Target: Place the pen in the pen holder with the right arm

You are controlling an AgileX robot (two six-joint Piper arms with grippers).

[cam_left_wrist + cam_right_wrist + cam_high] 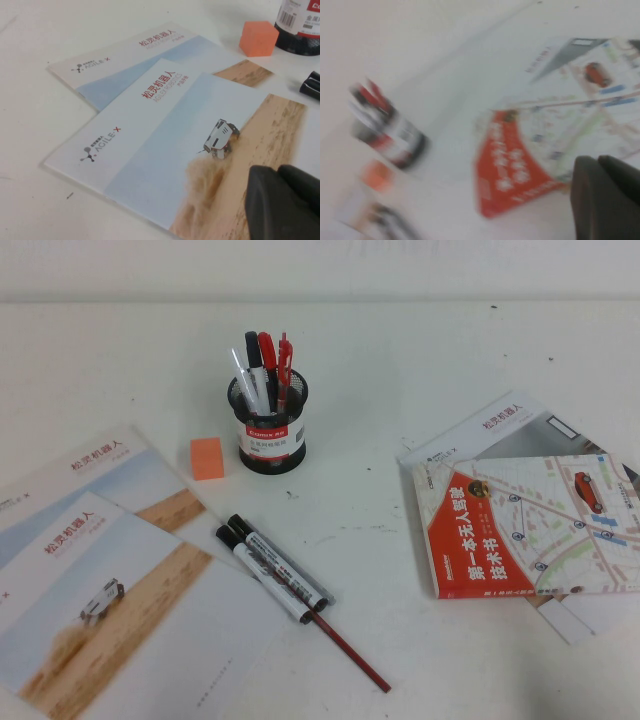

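Closest to the robot's side, a thin red pencil lies slanted on the white table, its upper end tucked against the two markers just beyond it. Those markers lie side by side and touching: the pen, white-barrelled with dark print and a black cap, is the one nearer the robot's left, and a dark-barrelled black marker sits along its other side. To the left, two overlapping brochures with a sandy picture are spread flat, and the left gripper is back on the robot's side of them, showing only as dark shapes at the edge of its wrist view, so I cannot tell how its fingers stand. Over on the right, a red-and-white map book rests on some paper, and the right gripper is back on the robot's side of that book; again I cannot tell its finger state. Farther back, a small orange block sits just beside the pen holder, which stands upright, well apart from the pen and already filled with several pens.
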